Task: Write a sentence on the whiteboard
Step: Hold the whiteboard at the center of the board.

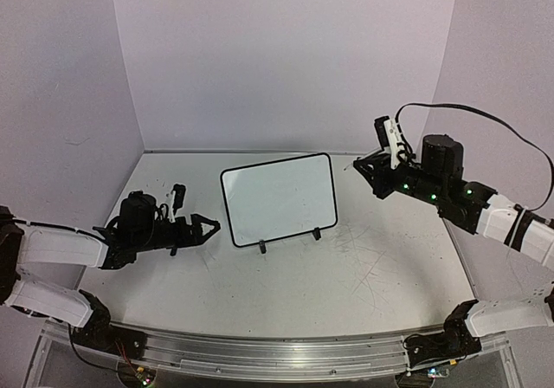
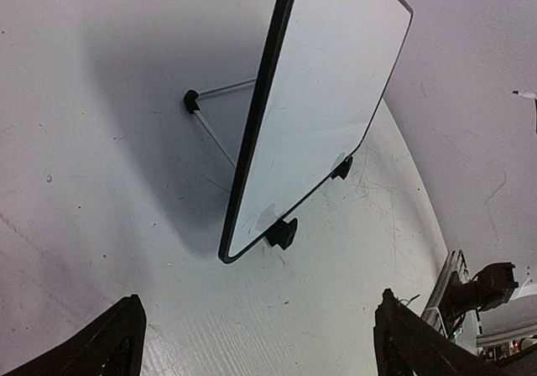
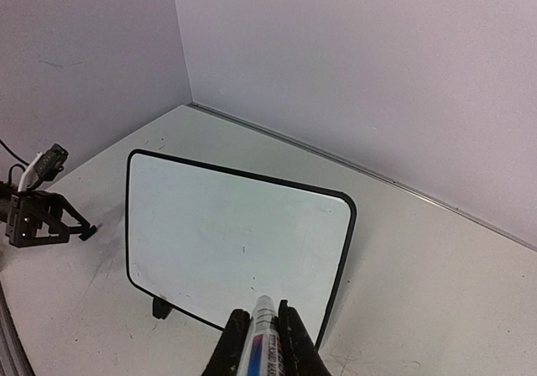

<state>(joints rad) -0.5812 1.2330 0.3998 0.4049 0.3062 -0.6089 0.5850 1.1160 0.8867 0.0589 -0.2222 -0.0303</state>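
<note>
The right gripper [image 3: 263, 315], clamped on the marker [image 3: 259, 345], should press lightly at the top-left of the blank whiteboard [image 3: 222, 229] (left gripper [image 1: 211, 225], fingers apart, could steady it).

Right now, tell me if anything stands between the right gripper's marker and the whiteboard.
Nothing visible does. The right gripper holds the marker short of the whiteboard, with only open air between them.

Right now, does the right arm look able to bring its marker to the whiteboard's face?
Probably yes. The right hand holds the marker pointed at the blank whiteboard, with nothing between them. The left hand sits open off the board's left edge, clear of the writing face.
</note>
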